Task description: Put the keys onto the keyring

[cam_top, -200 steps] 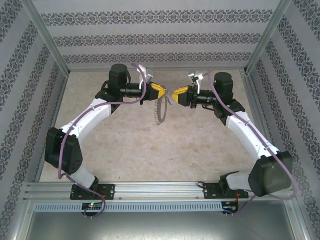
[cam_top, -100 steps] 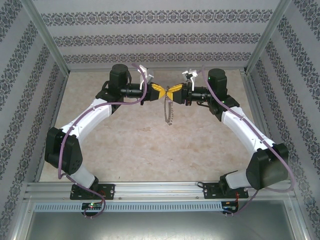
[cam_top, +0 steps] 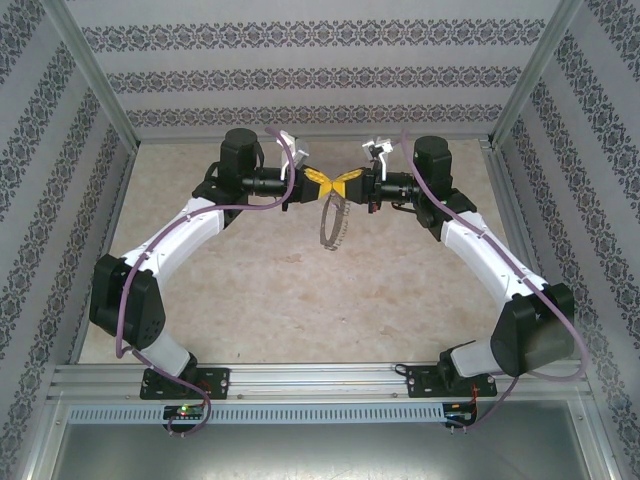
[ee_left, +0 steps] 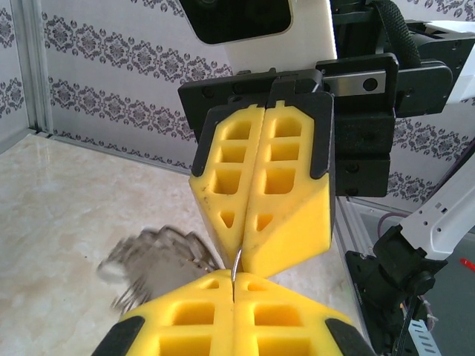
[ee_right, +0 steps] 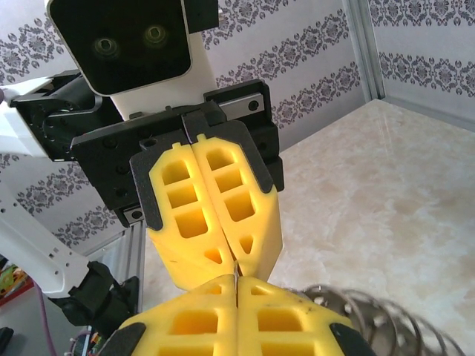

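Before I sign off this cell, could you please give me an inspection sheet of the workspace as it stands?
Surface: beige marbled tabletop, no marks seen.
Job's things: keyring hangs above the table from the meeting fingertips, small silvery loops along its rim; blurred in the left wrist view.
Clutter: nothing seen.
Grippers: left gripper and right gripper both shut, tip to tip, apparently pinching the same hoop wire.
Cables: purple cables run along both arms, apart from the keyring.
Surroundings: patterned walls, aluminium frame posts.
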### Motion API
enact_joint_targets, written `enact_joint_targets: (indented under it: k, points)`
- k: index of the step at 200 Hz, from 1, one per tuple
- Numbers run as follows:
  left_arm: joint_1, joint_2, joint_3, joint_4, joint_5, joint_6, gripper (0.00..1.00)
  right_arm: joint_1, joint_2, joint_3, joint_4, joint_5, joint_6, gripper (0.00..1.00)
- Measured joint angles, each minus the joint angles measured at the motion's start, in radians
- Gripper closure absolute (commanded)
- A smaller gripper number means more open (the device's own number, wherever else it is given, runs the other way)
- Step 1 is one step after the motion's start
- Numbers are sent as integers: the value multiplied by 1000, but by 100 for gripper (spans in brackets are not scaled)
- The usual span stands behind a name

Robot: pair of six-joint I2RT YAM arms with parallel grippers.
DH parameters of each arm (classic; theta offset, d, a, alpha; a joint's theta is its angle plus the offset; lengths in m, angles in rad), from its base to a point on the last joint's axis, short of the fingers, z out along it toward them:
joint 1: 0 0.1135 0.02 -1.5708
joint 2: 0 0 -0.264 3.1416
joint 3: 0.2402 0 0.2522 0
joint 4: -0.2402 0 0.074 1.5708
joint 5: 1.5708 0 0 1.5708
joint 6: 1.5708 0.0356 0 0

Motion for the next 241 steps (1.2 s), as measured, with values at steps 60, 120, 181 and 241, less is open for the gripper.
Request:
enact_joint_targets:
  k: [60,120,181,241]
  points:
    - [-2,-26,0,-35,-54,27,83,0,16,66,-124,5,-79,100]
    - [-2,-89,18,-108,-201,109,44,0,75,245,-429,51,-255,100]
    - [-1,-156,15,-117,-410,149,0,0,105,386,-656,112,-394,100]
    - [2,-162,20,-132,-496,193,0,0,147,562,-885,152,-533,100]
